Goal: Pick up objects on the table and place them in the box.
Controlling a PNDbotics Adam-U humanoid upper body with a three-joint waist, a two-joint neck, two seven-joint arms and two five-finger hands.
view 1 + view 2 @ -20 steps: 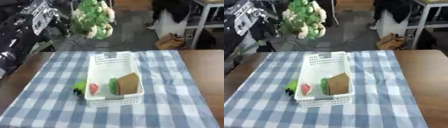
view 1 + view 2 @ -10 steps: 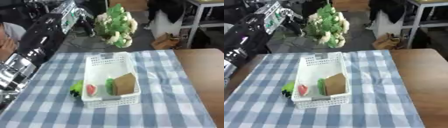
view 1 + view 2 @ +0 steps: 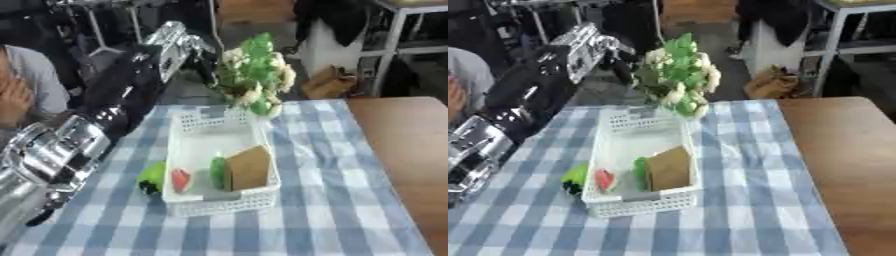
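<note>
Left hand (image 3: 203,56) top centre of frame, grips bouquet (image 3: 255,75) by stems; blooms hang above far end of box (image 3: 221,200). Right hand out of view. I judge bouquet light, soft, crushable: hold stems, never heads. Box, centre frame, holds brown block (image 3: 249,167), green piece (image 3: 218,171), red slice (image 3: 180,180). Green thing (image 3: 152,176) on cloth (image 3: 332,200), touching box's left wall. Cloth checked, may slip on wood table (image 3: 409,145). Room behind cluttered; shelving upper right.

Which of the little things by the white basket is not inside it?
The green object lying on the checked cloth against the white basket's left wall. The red piece, the green piece and the brown slab all sit inside.
</note>
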